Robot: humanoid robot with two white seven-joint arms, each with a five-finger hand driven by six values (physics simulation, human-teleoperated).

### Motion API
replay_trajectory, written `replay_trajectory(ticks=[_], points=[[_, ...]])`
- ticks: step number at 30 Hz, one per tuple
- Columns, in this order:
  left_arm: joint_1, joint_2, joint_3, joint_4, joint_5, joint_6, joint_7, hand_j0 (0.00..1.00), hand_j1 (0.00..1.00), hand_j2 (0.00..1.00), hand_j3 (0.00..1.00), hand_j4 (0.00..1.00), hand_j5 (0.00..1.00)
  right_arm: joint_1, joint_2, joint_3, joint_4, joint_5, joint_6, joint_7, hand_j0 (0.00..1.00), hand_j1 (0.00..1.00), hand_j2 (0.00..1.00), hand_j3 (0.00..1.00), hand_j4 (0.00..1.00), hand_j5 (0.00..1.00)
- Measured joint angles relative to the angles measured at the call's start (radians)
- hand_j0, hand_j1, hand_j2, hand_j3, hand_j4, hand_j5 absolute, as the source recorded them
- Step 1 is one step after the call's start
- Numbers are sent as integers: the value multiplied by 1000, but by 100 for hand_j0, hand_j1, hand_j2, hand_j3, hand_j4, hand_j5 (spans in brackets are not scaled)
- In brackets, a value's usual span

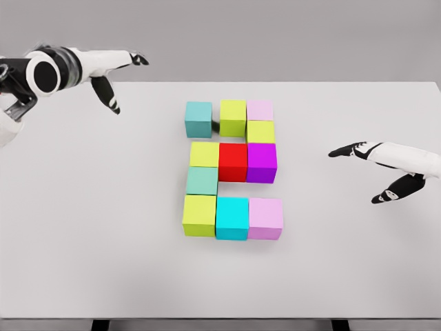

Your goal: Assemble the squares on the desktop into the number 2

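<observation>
Several coloured cubes sit grouped in the middle of the white table (83,227). The top row holds a teal cube (198,118), a lime cube (233,116) and a pale pink cube (260,109), with a yellow-green cube (261,131) under the pink one. The middle row runs yellow-green (204,154), red (233,161), purple (262,162). A teal cube (202,181) links down to the bottom row: lime (199,214), cyan (232,217), pink (266,218). My left hand (114,79) hovers open at the far left corner. Over the right side, my right hand (368,172) is open, apart from the cubes.
The table's front edge runs along the bottom of the view, its far edge just behind the top row of cubes. A grey wall stands beyond it.
</observation>
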State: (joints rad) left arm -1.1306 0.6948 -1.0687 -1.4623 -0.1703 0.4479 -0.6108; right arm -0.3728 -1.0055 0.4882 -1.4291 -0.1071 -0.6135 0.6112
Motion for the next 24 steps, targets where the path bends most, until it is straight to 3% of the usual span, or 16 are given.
replay_trajectory(ticks=[4, 9, 15, 24], points=[[-123, 16, -181, 37, 112, -71, 0, 100, 100, 100, 100, 100, 100, 0, 0, 0, 0, 1, 0, 0, 100, 100, 100, 100, 100, 100], [-124, -16, -319, 121, 173, -172, 0, 100, 100, 100, 100, 100, 100, 0, 0, 0, -2, 1, 0, 0, 100, 100, 100, 100, 100, 100], [-126, -76, -369, 197, 182, -196, 0, 100, 100, 100, 100, 100, 100, 0, 0, 0, -4, 1, 0, 0, 100, 100, 100, 100, 100, 100], [-126, -166, -381, 283, 171, -199, 0, 100, 100, 100, 100, 100, 100, 0, 0, 0, -6, 10, 0, 0, 100, 100, 100, 100, 100, 100]])
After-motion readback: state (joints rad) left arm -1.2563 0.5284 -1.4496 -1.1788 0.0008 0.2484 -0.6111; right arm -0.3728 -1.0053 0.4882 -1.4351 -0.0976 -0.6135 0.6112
